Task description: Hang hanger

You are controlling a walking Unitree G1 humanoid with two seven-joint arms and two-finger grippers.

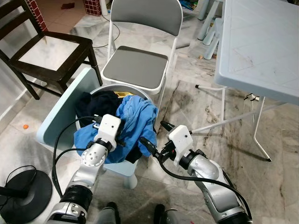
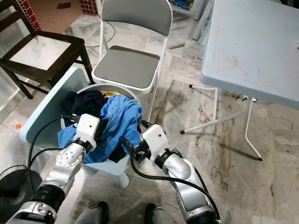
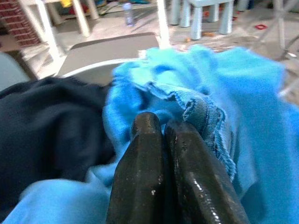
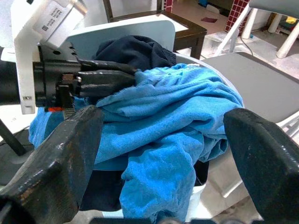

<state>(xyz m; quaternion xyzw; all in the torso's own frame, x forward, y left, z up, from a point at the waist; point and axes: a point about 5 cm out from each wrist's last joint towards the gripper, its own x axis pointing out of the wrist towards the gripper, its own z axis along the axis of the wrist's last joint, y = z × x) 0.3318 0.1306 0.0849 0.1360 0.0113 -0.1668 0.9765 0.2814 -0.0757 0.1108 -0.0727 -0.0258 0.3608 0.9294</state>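
Note:
A white laundry basket (image 1: 122, 169) stands on a pale blue plastic chair in front of me, piled with a bright blue garment (image 1: 140, 116) and a dark garment (image 1: 96, 103). My left gripper (image 3: 163, 123) is shut, its fingertips pressed against a hemmed fold of the blue garment (image 3: 243, 107); no cloth can be seen between the fingers. The right wrist view also shows the left gripper (image 4: 133, 77) at the edge of the blue garment (image 4: 177, 116). My right gripper (image 1: 156, 135) is open wide at the basket's right side, just beside the hanging blue cloth, and holds nothing.
A grey folding chair (image 1: 138, 65) stands right behind the basket, with a dark wooden chair (image 1: 46, 53) to its left. The pale blue chair's backrest is at the basket's left. A pale blue folding table (image 1: 261, 42) fills the right, a black round base (image 1: 23, 191) the lower left.

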